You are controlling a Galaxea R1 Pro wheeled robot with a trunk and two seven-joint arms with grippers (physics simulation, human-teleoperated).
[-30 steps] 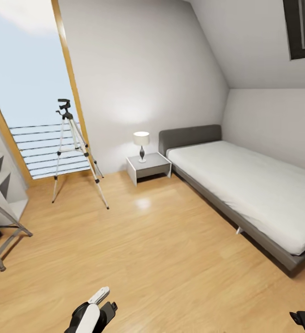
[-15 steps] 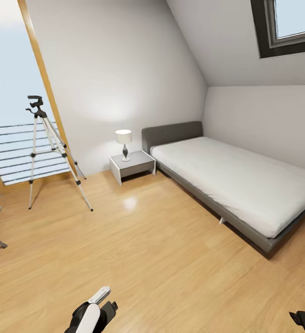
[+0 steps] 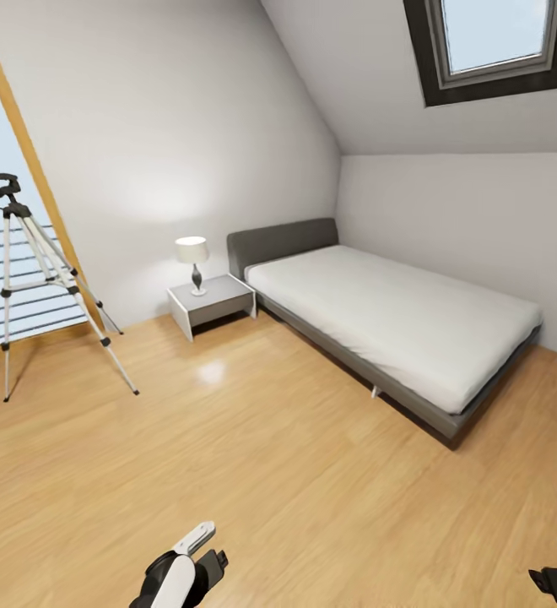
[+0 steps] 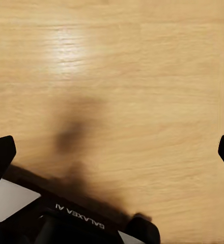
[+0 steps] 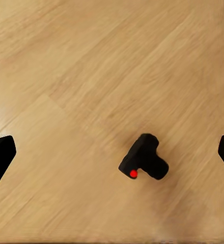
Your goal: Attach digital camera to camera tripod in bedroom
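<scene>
- The digital camera (image 5: 144,163) lies on the wood floor (image 3: 270,456) below your right gripper (image 5: 112,152), lens out to one side and red button up; nothing touches it.
- Both fingers of the right gripper stand wide apart and empty; the left gripper (image 4: 112,152) is spread just as wide over bare floor.
- The camera tripod (image 3: 34,287) stands far left by the tall window (image 3: 8,253), well apart from the camera.
- Pick up first, I judge: centre the right gripper over the body, not the lens, descend straight, then close.
- Watch that a fingertip doesn't nudge the camera sideways on the smooth planks.
</scene>
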